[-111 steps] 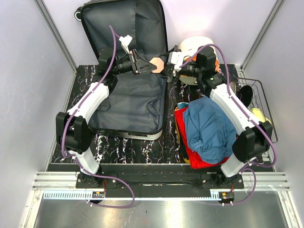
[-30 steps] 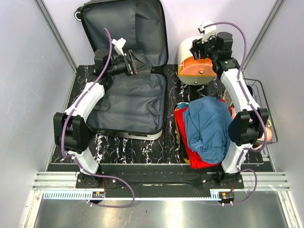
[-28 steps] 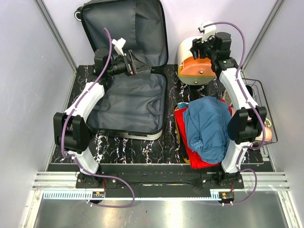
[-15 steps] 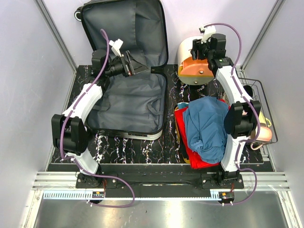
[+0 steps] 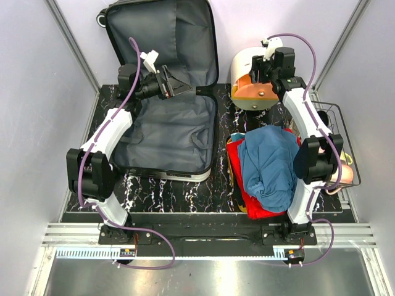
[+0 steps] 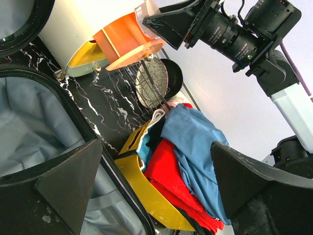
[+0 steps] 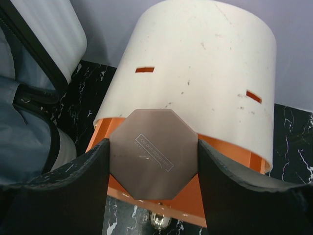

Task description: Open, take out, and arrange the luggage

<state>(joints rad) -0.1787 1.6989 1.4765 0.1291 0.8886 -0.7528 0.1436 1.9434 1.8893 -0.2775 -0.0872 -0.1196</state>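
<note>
The luggage (image 5: pixel 166 129) lies open at the left, its grey lining (image 6: pixel 29 122) showing and its lid leaning on the back wall. My left gripper (image 5: pixel 179 86) hovers above the hinge at the case's right edge, open and empty (image 6: pixel 156 181). My right gripper (image 5: pixel 254 73) is shut on a flat brown octagonal case (image 7: pixel 152 152). It holds the case just in front of the white-and-orange drawer box (image 7: pixel 205 54), over the box's orange drawer.
A yellow-orange tray (image 6: pixel 142 191) right of the luggage holds a pile of blue (image 5: pixel 268 166) and red clothes. A wire basket (image 5: pixel 336 123) stands at the far right. The drawer box (image 5: pixel 244 61) sits at the back right against the wall.
My right gripper carried the octagonal case from the middle to the drawer box, then shifted slightly there. My left gripper drew back a little to the left, now open.
</note>
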